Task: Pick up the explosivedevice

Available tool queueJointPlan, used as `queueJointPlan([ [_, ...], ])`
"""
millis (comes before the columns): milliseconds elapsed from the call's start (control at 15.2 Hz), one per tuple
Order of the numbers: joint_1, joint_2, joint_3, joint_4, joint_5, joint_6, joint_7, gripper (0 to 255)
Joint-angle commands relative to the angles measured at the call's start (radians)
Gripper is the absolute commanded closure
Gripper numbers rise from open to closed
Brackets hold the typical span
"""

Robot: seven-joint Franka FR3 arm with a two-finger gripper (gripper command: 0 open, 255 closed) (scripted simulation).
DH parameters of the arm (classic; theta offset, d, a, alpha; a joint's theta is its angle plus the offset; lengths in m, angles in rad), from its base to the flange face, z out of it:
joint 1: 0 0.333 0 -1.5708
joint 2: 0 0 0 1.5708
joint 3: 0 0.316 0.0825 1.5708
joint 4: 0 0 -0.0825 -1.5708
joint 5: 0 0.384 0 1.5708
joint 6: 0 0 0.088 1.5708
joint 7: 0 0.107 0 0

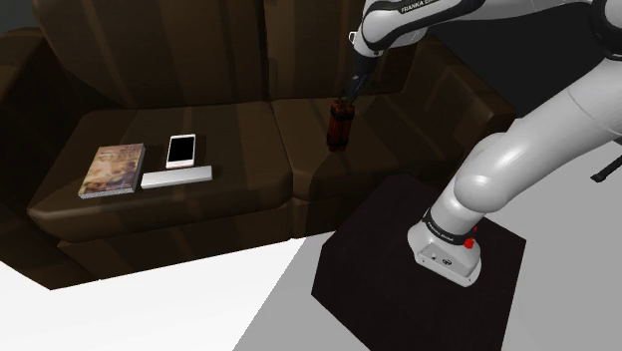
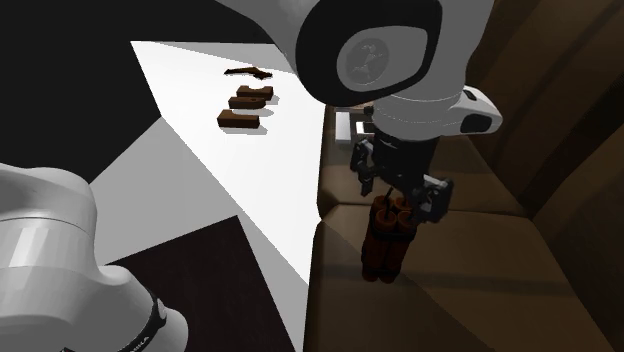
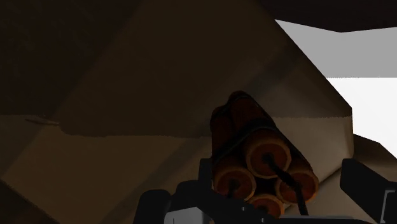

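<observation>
The explosive device [image 1: 340,128] is a bundle of dark red sticks tied with black bands and wire. It stands upright on the right seat of the brown sofa [image 1: 229,140], away from the backrest. My gripper [image 1: 345,103] comes down from above and is open around its top end. In the second exterior view the bundle [image 2: 386,250] stands below the gripper [image 2: 398,205], on the seat cushion. In the wrist view the stick ends [image 3: 262,167] sit between the fingers of the gripper [image 3: 277,184], with the sofa cushion behind them.
On the sofa's left seat lie a book [image 1: 113,170], a white phone [image 1: 180,151] and a flat white bar [image 1: 176,177]. The dark stand [image 1: 379,249] sits in front of the sofa. Brown pieces [image 2: 245,105] lie on the white floor.
</observation>
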Motion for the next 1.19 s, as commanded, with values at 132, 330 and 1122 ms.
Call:
queueJointPlan([
  [132,0.0,0.002,0.0,-0.002,0.0,0.005,0.0,255],
  [330,0.0,0.002,0.0,-0.002,0.0,0.005,0.0,255],
  [1122,0.0,-0.035,0.008,0.075,-0.003,-0.109,0.006,255],
])
